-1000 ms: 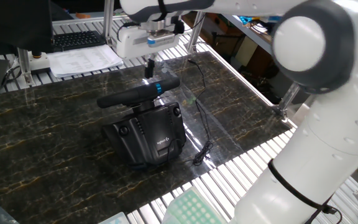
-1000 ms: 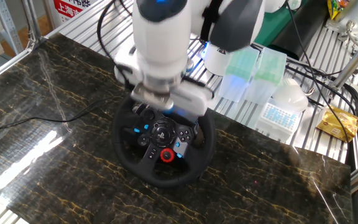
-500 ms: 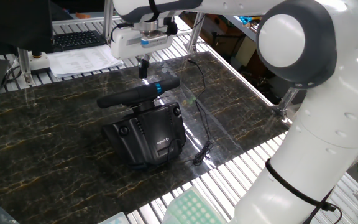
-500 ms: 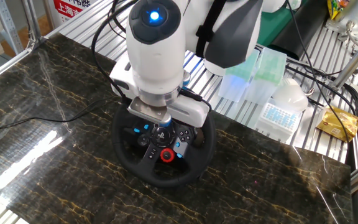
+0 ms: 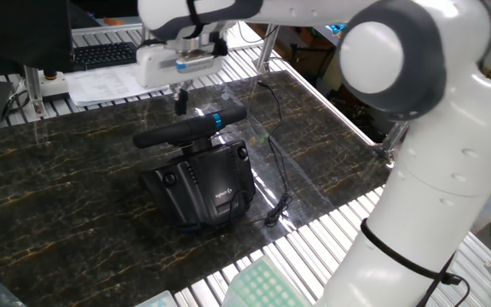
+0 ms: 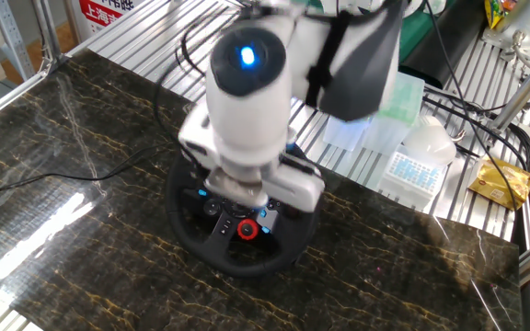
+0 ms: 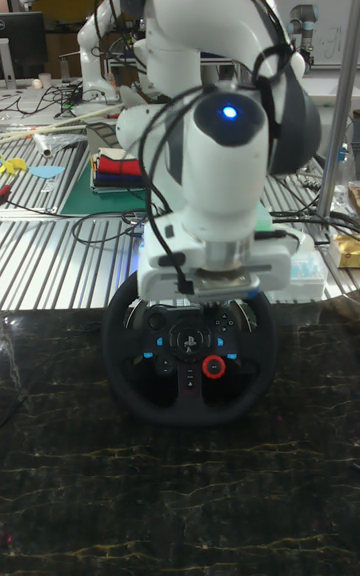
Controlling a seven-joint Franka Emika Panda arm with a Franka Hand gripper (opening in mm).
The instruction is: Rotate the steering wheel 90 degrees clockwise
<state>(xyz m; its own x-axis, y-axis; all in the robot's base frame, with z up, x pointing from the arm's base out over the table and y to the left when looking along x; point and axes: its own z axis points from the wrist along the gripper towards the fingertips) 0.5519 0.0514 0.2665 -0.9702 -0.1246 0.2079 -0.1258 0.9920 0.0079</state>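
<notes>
The steering wheel [image 5: 186, 130] shows edge-on as a black rim with a blue stripe [image 5: 217, 119], mounted on a boxy black base [image 5: 203, 183]. From the front, the steering wheel [image 7: 125, 366] has blue-lit buttons and a red knob [image 7: 213, 367]. My gripper [image 5: 180, 104] hangs just above and behind the rim, left of the blue stripe, its dark fingers together with nothing between them. In the other fixed view the white hand covers the top of the steering wheel [image 6: 233, 262] and hides the fingers.
A thin black cable [image 5: 277, 166] runs from the base toward the table's right edge. A keyboard [image 5: 105, 53] and papers [image 5: 113, 83] lie beyond the far edge. Pipette tip boxes [image 6: 375, 101] and a yellow packet [image 6: 502, 184] sit on the slatted bench.
My gripper has slid left along the rim, away from the blue stripe. The wheel and its stripe have stayed put.
</notes>
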